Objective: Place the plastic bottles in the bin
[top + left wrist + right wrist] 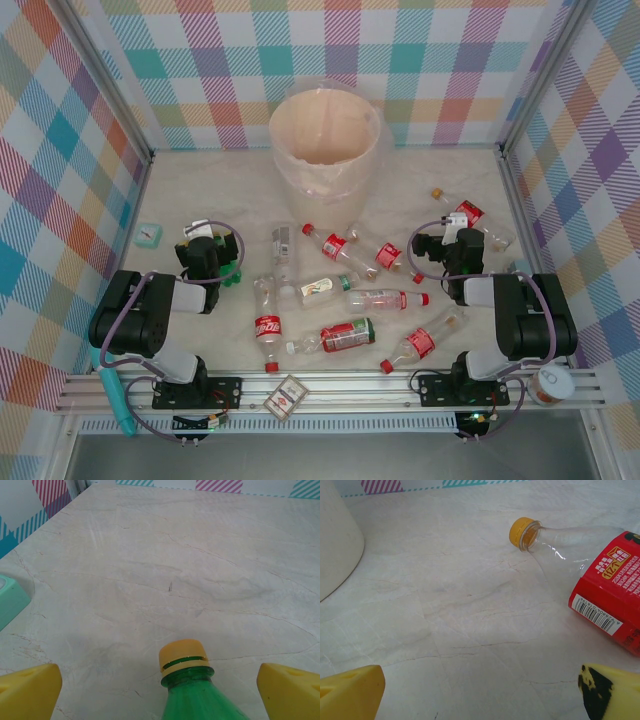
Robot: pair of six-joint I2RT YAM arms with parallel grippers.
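Note:
Several clear plastic bottles (pixel 340 335) with red labels lie scattered on the table's middle. The beige bin (pixel 325 135) with a plastic liner stands at the back centre. My left gripper (pixel 205 242) is open low over the table. A green bottle (pixel 192 692) with a yellow cap lies between its yellow fingertips (pixel 27 690), untouched. My right gripper (pixel 455 238) is open too, with bare table between its fingertips (pixel 350 692). A red-labelled bottle (pixel 592 575) with a yellow cap lies ahead to its right. The bin's wall (pixel 335 535) shows at far left.
A teal square box (pixel 148 234) sits at the left, also seen as a teal edge (pixel 10 597) in the left wrist view. A teal tube (pixel 115 395), a small printed box (pixel 285 397) and a white-lidded jar (pixel 552 383) lie at the front rail. Checked walls enclose the table.

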